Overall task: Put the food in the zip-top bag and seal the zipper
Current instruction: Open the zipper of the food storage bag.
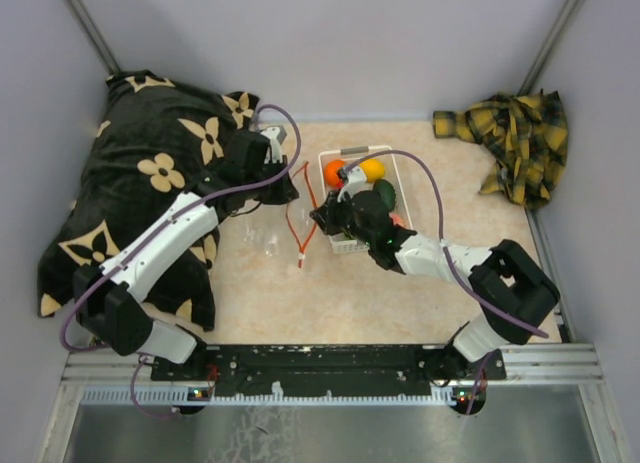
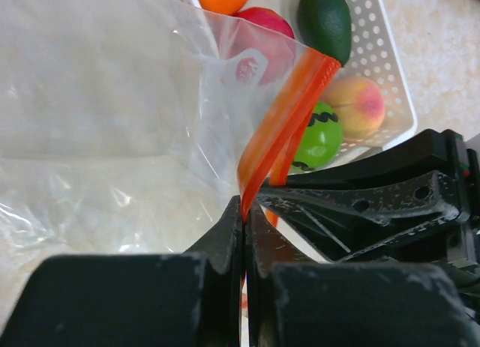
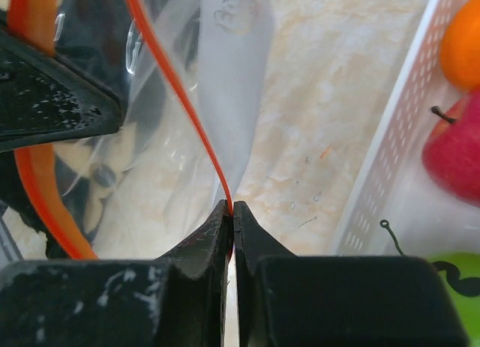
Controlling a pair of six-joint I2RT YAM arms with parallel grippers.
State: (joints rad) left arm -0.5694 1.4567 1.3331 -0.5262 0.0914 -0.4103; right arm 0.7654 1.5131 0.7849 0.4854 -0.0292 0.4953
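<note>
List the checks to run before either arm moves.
1. Left gripper shut on the zipper: ok.
2. Right gripper shut on the zipper: ok.
3. Each gripper on its own lip of the zip-top bag: cannot tell.
4. Bag mouth wide enough for fruit: cannot tell.
5. Bag loaded: not ok; avocado, peach and lime lie in the white basket.

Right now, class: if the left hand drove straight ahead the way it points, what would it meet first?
The left hand pinches the zipper; beyond that, probably the green lime in the white basket, though depth is unclear.
</note>
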